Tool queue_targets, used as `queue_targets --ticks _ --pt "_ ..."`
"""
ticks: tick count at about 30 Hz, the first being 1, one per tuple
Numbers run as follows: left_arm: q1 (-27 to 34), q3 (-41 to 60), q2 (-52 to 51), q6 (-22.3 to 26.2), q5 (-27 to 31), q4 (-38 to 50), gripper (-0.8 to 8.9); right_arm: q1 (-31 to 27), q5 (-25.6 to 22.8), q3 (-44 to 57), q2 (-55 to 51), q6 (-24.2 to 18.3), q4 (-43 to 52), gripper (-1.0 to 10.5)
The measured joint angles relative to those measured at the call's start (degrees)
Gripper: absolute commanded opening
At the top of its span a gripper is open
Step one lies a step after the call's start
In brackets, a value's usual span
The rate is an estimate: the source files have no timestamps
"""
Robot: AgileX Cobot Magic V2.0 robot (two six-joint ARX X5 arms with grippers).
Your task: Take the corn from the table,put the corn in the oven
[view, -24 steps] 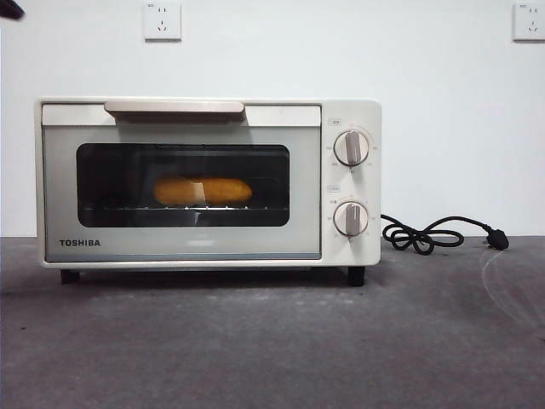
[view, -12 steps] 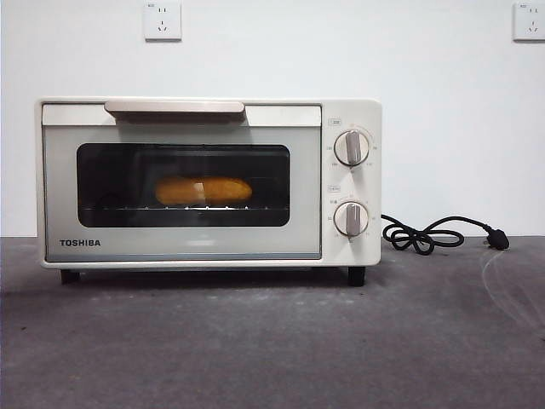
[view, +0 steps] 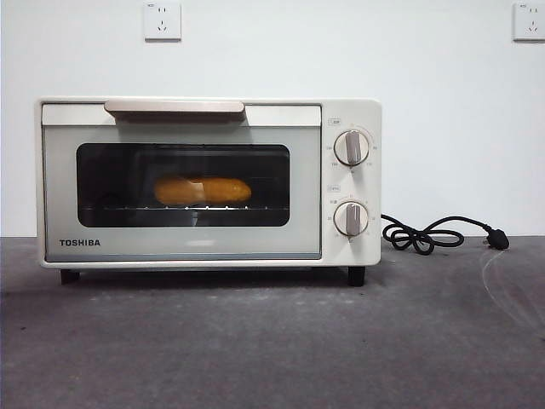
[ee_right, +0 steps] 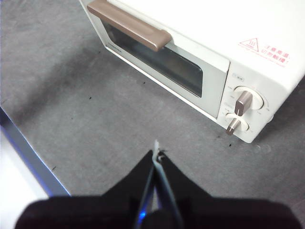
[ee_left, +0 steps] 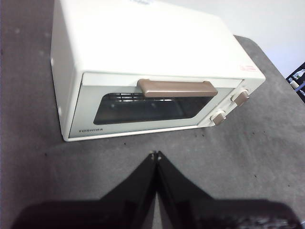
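Note:
The corn (view: 203,190) lies on the wire rack inside the cream-white oven (view: 209,181), seen through the dark glass of its closed door. The oven stands on the dark grey table (view: 272,341). My left gripper (ee_left: 156,154) hangs shut and empty above the table, in front of the oven (ee_left: 157,71), clear of its door handle (ee_left: 177,88). My right gripper (ee_right: 156,153) is also shut and empty, held above the table off the oven's (ee_right: 200,52) knob side. Neither gripper shows in the front view.
The oven's black cord and plug (view: 443,234) lie on the table to the right of the oven. Two round knobs (view: 351,147) sit on its right panel. The table's edge (ee_right: 28,162) runs near my right gripper. A white wall with sockets (view: 162,20) stands behind.
A black arm tip at the front view's top left corner a second ago has gone out of view. The oven and the corn have not moved.

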State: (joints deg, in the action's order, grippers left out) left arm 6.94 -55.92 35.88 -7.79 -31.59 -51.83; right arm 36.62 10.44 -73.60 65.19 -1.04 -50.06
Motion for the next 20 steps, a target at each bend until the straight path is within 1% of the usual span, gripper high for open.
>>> queue_targets --ticks 8,11,15,20 --pt "-0.4 0.0 6.0 -0.4 0.1 0.1 -0.04 0.0 -3.1 0.0 0.0 0.1 0.0 0.0" --pt "-1.9 0.1 7.6 -0.4 2.0 0.3 -0.04 0.0 -3.7 0.0 0.0 0.2 0.0 0.0" --pt "-4.3 0.1 5.1 -0.4 5.9 0.5 -0.04 0.0 -4.5 0.0 0.0 0.2 0.0 0.0" --pt "-9.2 0.1 -0.1 -0.3 6.6 0.5 -0.04 0.0 -4.7 0.0 0.0 0.2 0.0 0.0"
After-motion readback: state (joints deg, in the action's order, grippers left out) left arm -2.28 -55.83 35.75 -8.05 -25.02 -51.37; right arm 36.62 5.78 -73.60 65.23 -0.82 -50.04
